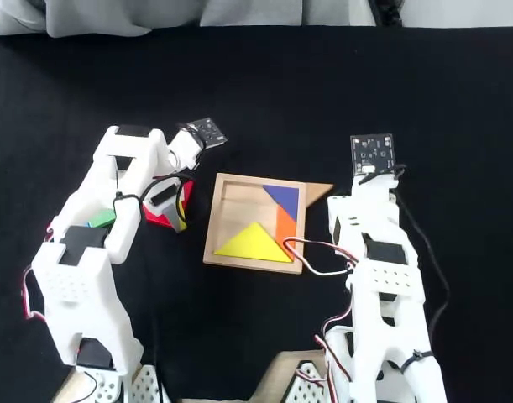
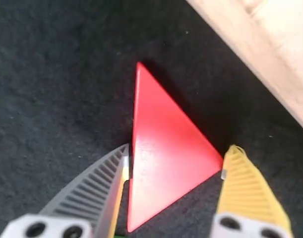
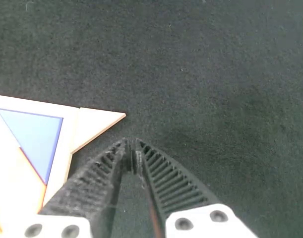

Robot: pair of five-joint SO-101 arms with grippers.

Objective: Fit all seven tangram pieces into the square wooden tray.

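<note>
Item in hand: red triangle (image 2: pixel 156 129), flat on the table just off the left rim of the tray (image 1: pixel 213 220), on the side toward the table's left edge.
Left gripper (image 2: pixel 178 151): released, spread wide and straddling the red triangle; it grips nothing yet.
Key relation: the triangle's long edge lies along the grey finger (image 2: pixel 101 191) and points away from the wrist. Its square corner sits just beside the yellow finger (image 2: pixel 245 186).
Assessment: closing would pinch from long edge to opposite corner, and you should expect the piece to pivot unless the yellow finger lands squarely on that corner.
Nearer arm: the left, directly over the piece. The right arm stands across the tray, toward the table's right edge.
Right gripper (image 3: pixel 132 151): clenched on nothing, tips together, low over the table near the tray's far right corner.
Tray contents: yellow triangle (image 1: pixel 252 243), blue triangle (image 1: pixel 283 199) and orange piece (image 1: pixel 286 225). The far left part is bare wood.
Loose items: wooden triangle (image 3: pixel 97 125) at the tray's far right corner, and a green piece (image 1: pixel 102 220) beside the left arm.
</note>
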